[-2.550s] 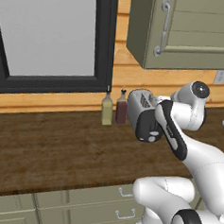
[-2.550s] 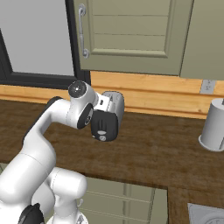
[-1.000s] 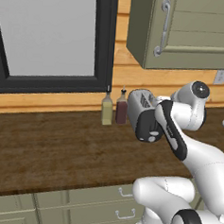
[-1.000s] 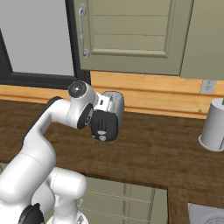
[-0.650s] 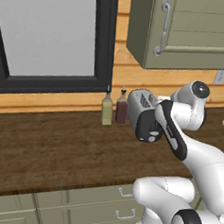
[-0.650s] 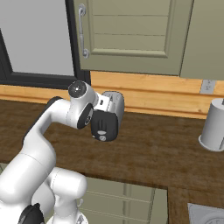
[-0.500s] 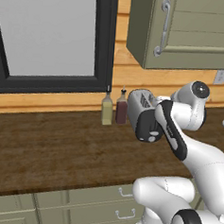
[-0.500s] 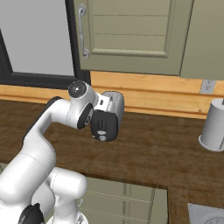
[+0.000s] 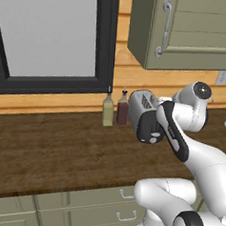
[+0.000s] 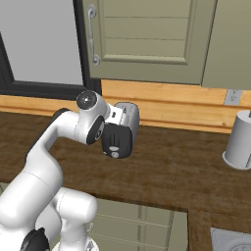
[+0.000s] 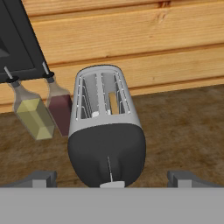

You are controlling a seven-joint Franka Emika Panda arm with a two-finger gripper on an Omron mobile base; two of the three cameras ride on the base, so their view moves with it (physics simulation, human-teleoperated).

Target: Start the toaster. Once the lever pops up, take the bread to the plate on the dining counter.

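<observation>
The toaster (image 11: 107, 131) stands on the dark wood counter (image 11: 183, 127) against the wall, its rounded black end face toward my hand. The bread (image 11: 113, 103) shows as a tan strip down in the right slot. A small pale lever tab (image 11: 112, 185) sits at the bottom of the black face. My gripper (image 11: 111, 180) is open, its fingertips (image 11: 41, 178) spread wide on either side of that face, touching nothing. From the left base camera the toaster (image 9: 142, 103) is partly behind my hand. The plate and the dining counter are out of view.
Two slim bottles, one yellow-green (image 11: 34, 117) and one dark red (image 11: 61, 109), stand just left of the toaster. A paper towel roll stands far right on the counter. Olive wall cabinets (image 10: 147, 39) hang above, and a dark-framed window (image 9: 48, 34) is to the left.
</observation>
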